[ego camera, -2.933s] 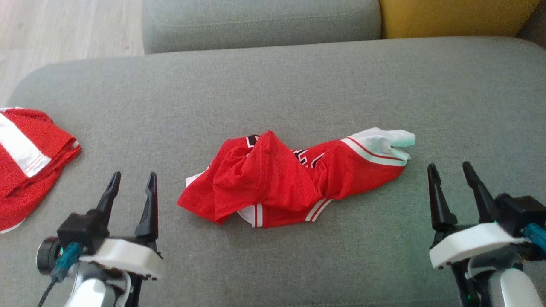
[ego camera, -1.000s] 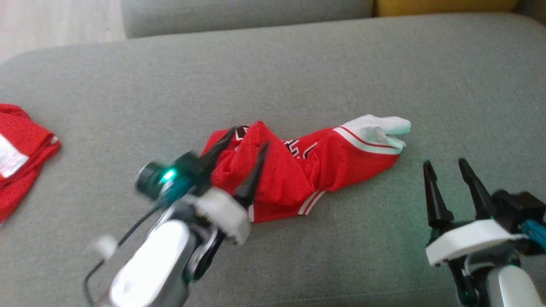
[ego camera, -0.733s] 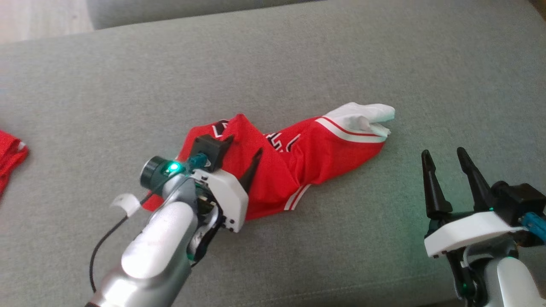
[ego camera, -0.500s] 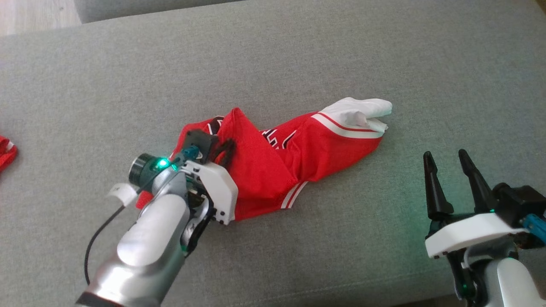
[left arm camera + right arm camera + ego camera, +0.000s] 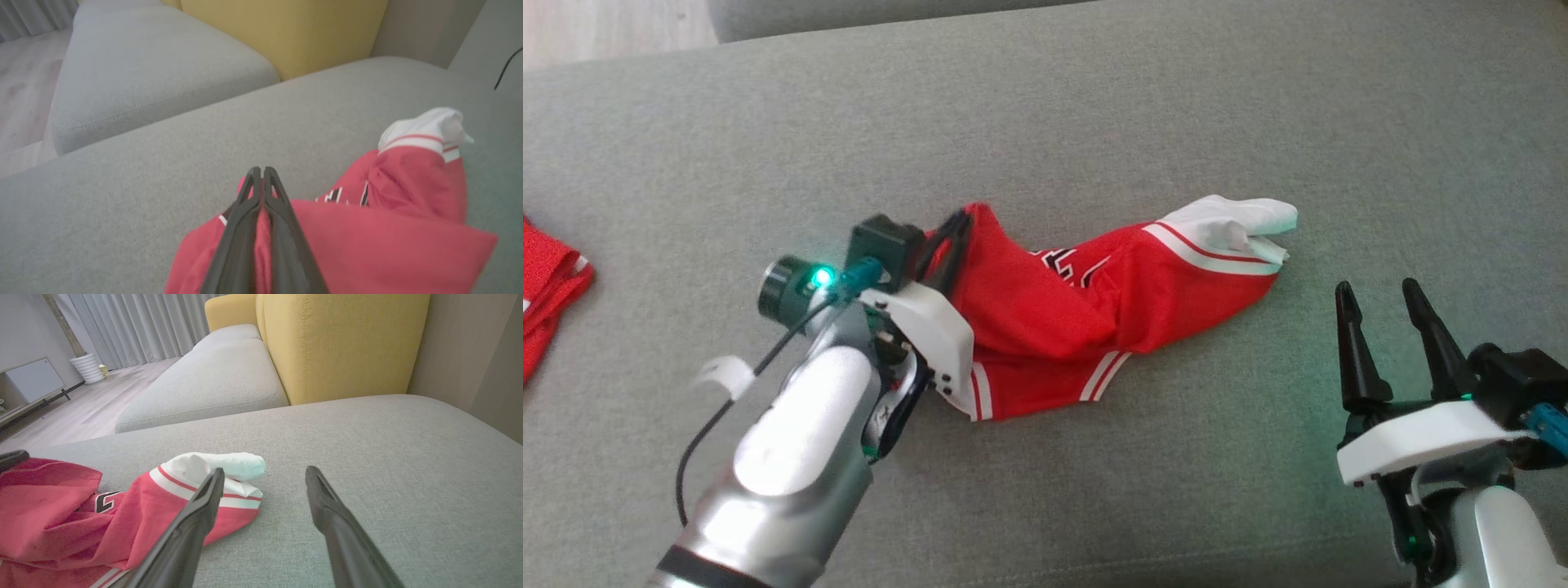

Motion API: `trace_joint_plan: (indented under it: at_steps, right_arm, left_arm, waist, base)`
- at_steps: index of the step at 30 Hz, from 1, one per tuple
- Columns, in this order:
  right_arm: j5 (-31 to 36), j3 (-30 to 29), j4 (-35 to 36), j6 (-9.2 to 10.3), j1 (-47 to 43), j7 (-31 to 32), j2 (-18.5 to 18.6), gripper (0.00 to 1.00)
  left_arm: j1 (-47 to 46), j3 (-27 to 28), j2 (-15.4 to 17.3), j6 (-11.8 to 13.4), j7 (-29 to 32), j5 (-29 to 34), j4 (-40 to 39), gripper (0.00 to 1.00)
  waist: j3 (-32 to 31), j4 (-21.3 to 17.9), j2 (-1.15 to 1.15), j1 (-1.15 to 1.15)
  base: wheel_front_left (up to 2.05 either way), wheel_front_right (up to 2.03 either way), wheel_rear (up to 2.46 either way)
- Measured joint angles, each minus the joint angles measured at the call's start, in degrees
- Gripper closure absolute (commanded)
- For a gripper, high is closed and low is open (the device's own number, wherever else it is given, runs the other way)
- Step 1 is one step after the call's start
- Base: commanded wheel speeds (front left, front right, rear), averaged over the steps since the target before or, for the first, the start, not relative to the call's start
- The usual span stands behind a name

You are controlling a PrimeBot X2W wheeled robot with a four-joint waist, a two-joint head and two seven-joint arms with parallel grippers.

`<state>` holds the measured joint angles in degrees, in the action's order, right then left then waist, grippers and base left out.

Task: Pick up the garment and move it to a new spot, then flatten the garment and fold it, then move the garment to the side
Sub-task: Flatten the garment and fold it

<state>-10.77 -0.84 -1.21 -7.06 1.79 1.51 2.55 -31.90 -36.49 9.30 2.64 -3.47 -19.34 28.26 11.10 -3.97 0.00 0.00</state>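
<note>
At the far left edge of the head view, a second red cloth (image 5: 551, 282) is seen lying on the grey sofa cushion (image 5: 1094, 98), well apart from everything else. Toward the middle-left, the left gripper (image 5: 954, 233) is stretched out over the cushion, and a green light is lit on its wrist. Its two dark fingers are pressed together, and a fold at the left end of the garment (image 5: 1094, 314) is pinched between them. In the left wrist view, red fabric is squeezed along the inner faces of the fingers, and the tips are closed just past the cloth's edge. The pinched fold is drawn up into a peak, while the rest of the garment is spread crumpled across the middle of the cushion, with black-and-white lettering and striped hems partly shown. Its white cuff (image 5: 1241, 222) is laid at the right end, bunched up on the cushion. Further right, the right gripper (image 5: 1378, 286) is held near that cuff but apart from it, with its fingers spread wide and nothing between them. A yellow backrest (image 5: 343, 343) is seen beyond the cushion in the right wrist view.
</note>
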Motion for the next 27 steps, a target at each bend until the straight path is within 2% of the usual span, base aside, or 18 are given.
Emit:
trace_joint_plan:
  at_steps: [7,13,17,21,23,24,25,27]
  right_arm:
    - [0.0,-0.7,0.1,0.0,-0.2,0.0,0.0,0.0]
    - [-0.4,-1.1,0.5,0.0,-0.3,0.1,0.0,0.0]
    - [-0.8,-1.2,0.6,0.0,-0.7,0.4,0.0,0.0]
    - [-0.9,-1.5,0.8,0.0,-1.4,0.6,0.0,0.0]
    - [-0.9,-1.6,0.9,0.0,-1.4,0.9,0.0,0.0]
    - [-0.9,-1.6,0.9,0.0,-1.4,1.0,0.0,0.0]
    - [-0.9,-1.6,0.9,0.0,-1.4,1.1,0.0,0.0]
    - [-0.9,-1.6,1.2,0.0,-1.4,1.3,0.0,0.0]
  left_arm:
    - [4.6,1.8,3.0,2.3,-1.2,-1.6,-15.1,1.0]
    - [18.1,5.4,8.4,6.9,0.1,-4.9,-26.6,1.0]
    - [28.7,8.7,10.4,10.0,-0.8,-8.3,-27.6,1.0]
    - [32.3,9.8,9.8,9.9,-4.1,-10.8,-24.7,1.0]
    - [31.9,10.0,9.0,8.9,-5.8,-11.6,-22.9,1.0]
    - [31.5,10.1,8.4,8.9,-6.2,-12.0,-21.9,0.76]
    - [31.2,10.1,7.9,8.8,-6.5,-12.2,-20.9,0.0]
    - [30.7,10.3,7.4,8.6,-7.5,-12.2,-20.0,0.0]
  waist:
    - [-1.4,1.6,0.0,0.0]
    - [-2.1,2.6,0.0,0.0]
    - [-2.1,3.1,0.0,0.0]
    - [-1.7,3.7,0.0,0.0]
    - [-1.5,3.9,0.0,0.0]
    - [-1.5,3.9,0.0,0.0]
    - [-1.5,3.9,0.0,0.0]
    - [-1.6,3.7,0.0,0.0]
  base:
    - [0.0,0.0,0.0]
    - [0.0,0.0,0.0]
    - [0.0,0.0,0.0]
    - [0.0,0.0,0.0]
    - [0.0,0.0,0.0]
    - [0.0,0.0,0.0]
    - [0.0,0.0,0.0]
    - [0.0,0.0,0.0]
